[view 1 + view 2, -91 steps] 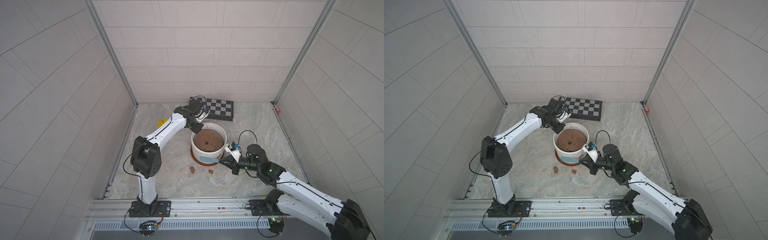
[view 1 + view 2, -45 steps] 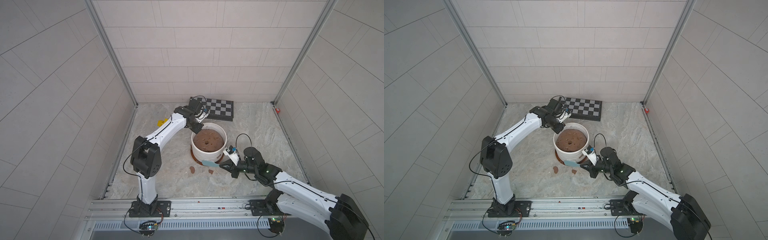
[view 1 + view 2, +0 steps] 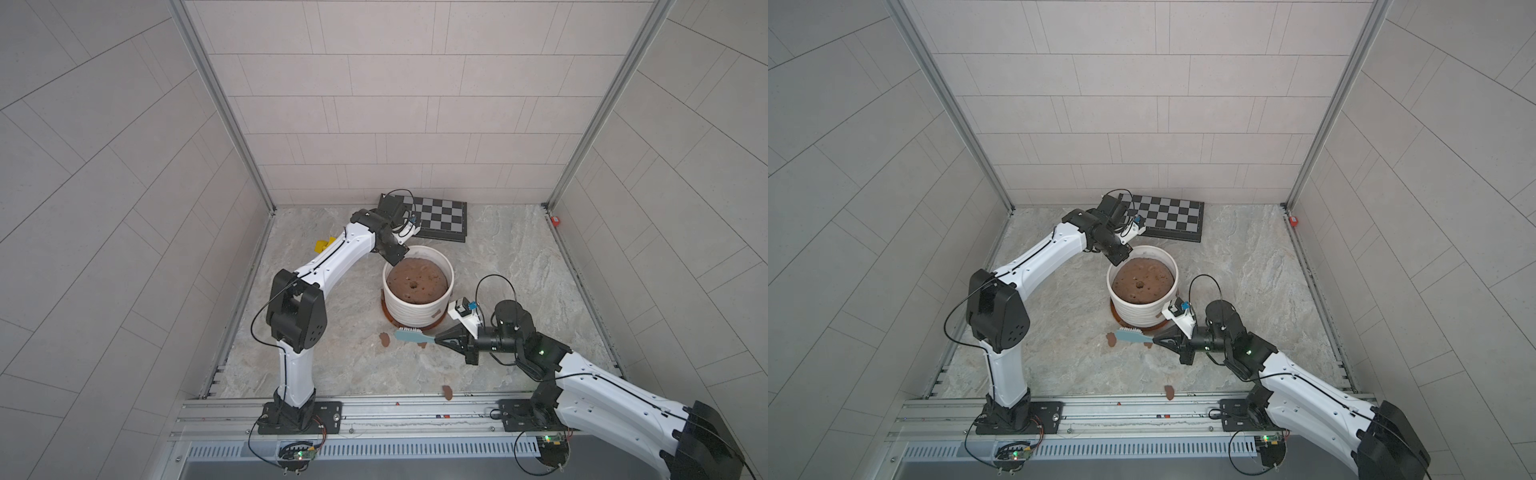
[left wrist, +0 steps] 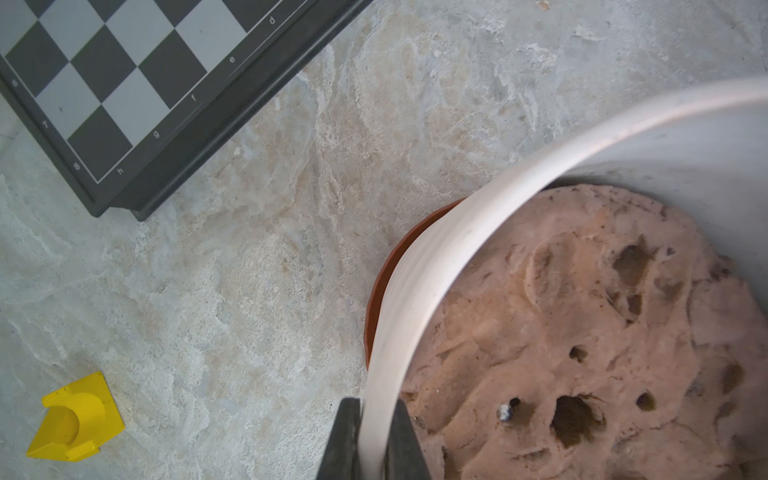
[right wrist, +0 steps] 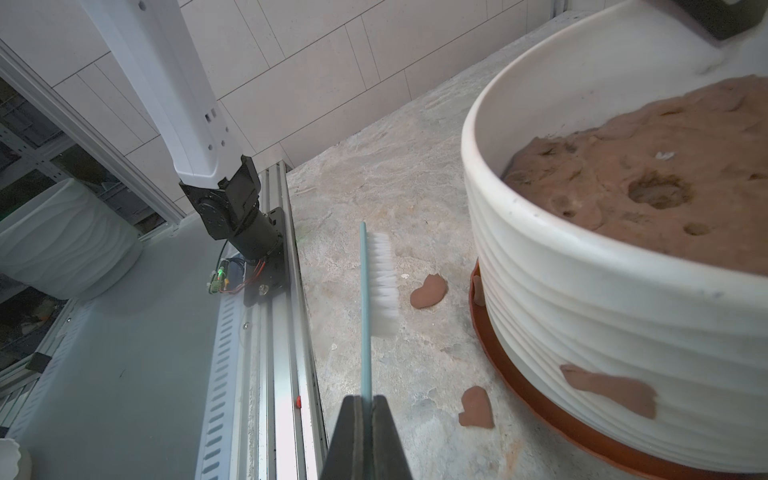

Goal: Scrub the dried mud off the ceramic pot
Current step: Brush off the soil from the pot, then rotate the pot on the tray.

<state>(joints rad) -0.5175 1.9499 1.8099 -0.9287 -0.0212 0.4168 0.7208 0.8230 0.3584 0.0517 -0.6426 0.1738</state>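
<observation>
The white ribbed ceramic pot (image 3: 417, 309) (image 3: 1140, 312) stands mid-floor on an orange saucer (image 5: 536, 388), with brown soil inside. My left gripper (image 3: 395, 262) (image 4: 376, 405) is shut on the pot's far-left rim, one finger outside and one inside. My right gripper (image 3: 438, 340) (image 5: 365, 402) is shut on the handle of a light-blue brush (image 3: 411, 335) (image 5: 380, 282). The brush hangs just off the pot's front wall, bristles facing it. A patch of dried mud (image 5: 611, 388) sticks low on the wall. Loose mud chips (image 5: 428, 291) (image 5: 477, 408) (image 3: 385, 339) lie on the floor in front.
A chessboard (image 3: 436, 214) lies against the back wall behind the pot. A yellow block (image 3: 324, 245) (image 4: 75, 424) sits at the left, under my left arm. One more mud chip (image 3: 447, 391) lies by the metal front rail (image 3: 374, 411). A small red item (image 3: 555, 219) is at the back right.
My right gripper has drawn the brush off the pot's lower front wall, a little toward the front rail. The left arm has shifted a little to the right; the pot stands in the same place.
</observation>
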